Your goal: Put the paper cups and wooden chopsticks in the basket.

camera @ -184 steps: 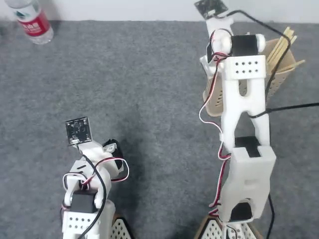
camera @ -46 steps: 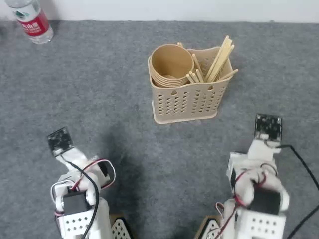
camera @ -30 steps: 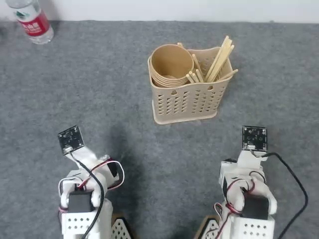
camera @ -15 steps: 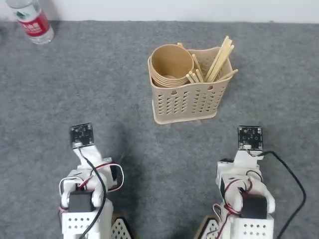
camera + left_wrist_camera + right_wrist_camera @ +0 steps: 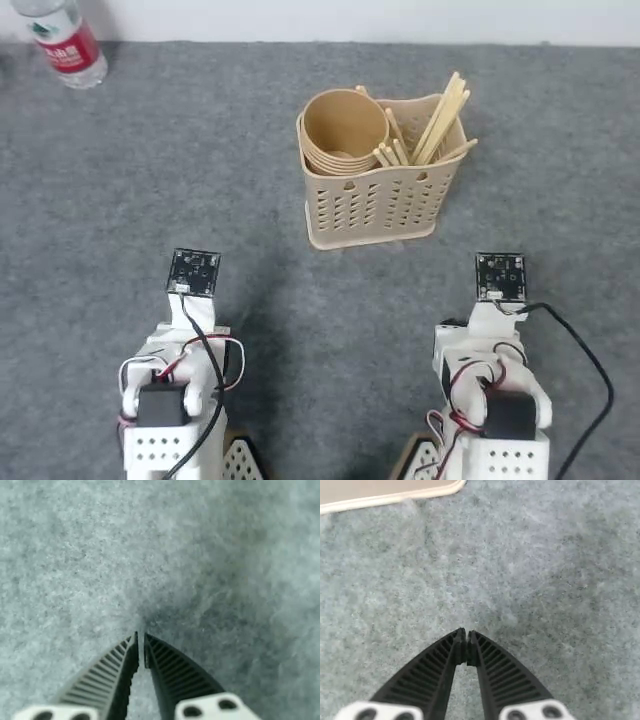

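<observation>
A beige slotted basket (image 5: 372, 205) stands at the back middle of the grey mat. A stack of paper cups (image 5: 344, 130) sits in its left half. Several wooden chopsticks (image 5: 438, 115) lean in its right half. Both arms are folded back at the near edge, well short of the basket. My left gripper (image 5: 140, 639) is shut over bare mat with nothing in it. My right gripper (image 5: 466, 632) is shut and empty too, with the basket's bottom edge (image 5: 390, 491) just beyond it.
A plastic water bottle (image 5: 62, 40) with a red label stands at the far left corner. Open grey mat lies between the arms and the basket. The left arm's base (image 5: 165, 440) and the right arm's base (image 5: 495, 440) take up the near edge.
The right arm has pulled back from over the basket and folded at the near edge. The left arm's wrist has swung from pointing left to pointing straight ahead.
</observation>
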